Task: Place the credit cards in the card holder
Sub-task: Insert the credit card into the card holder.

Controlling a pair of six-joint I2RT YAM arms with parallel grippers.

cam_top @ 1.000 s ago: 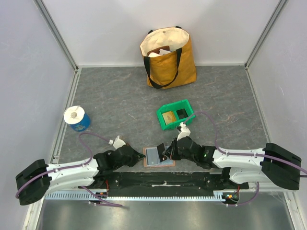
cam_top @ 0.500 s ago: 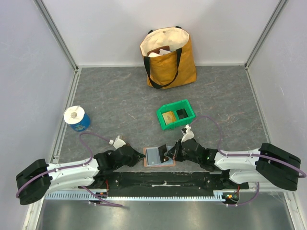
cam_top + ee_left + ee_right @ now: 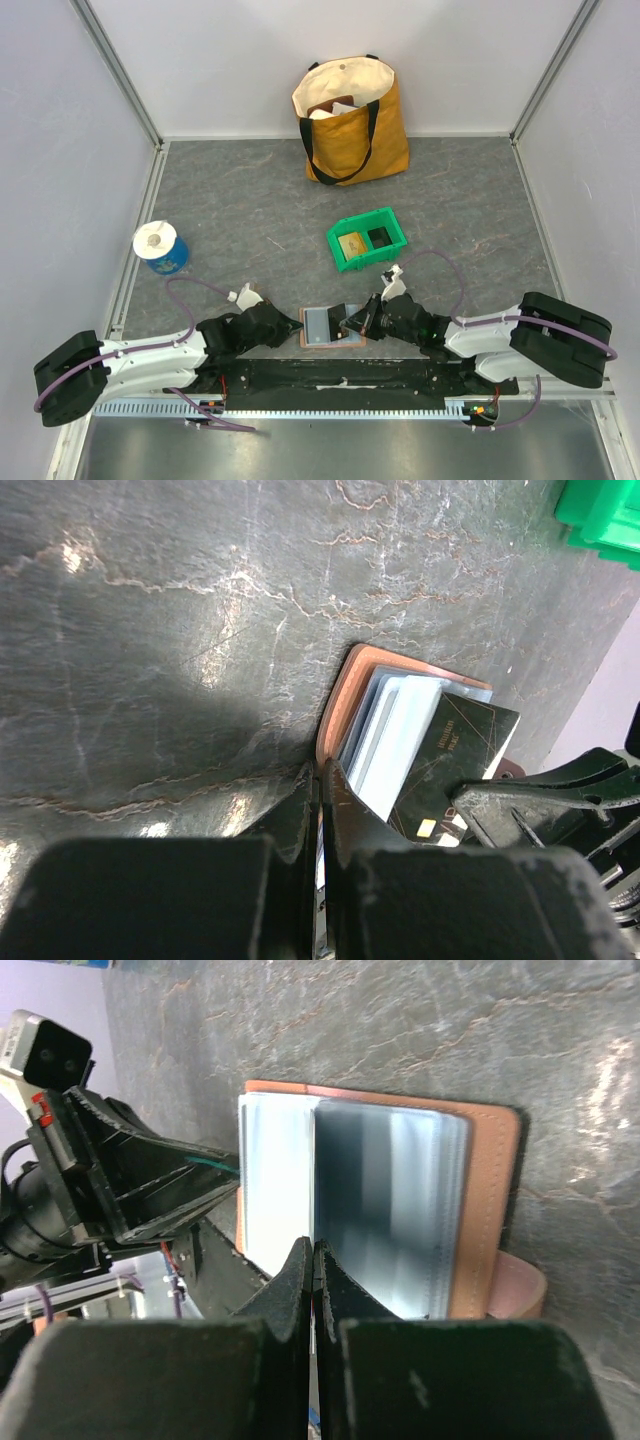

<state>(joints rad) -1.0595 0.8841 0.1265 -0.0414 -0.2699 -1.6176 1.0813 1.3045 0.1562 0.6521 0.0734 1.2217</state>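
Card holder is boxed in. The left gripper is clamped on its left edge, and the right gripper is closed on the dark card slanting over its right half. Arm bases block the near side, so access is from above or the far side. Green bin sits just beyond. Tote bag is at the back wall, blue tub far left. Bare grey table lies between them.

Soft even light, floor glare (wrist views)
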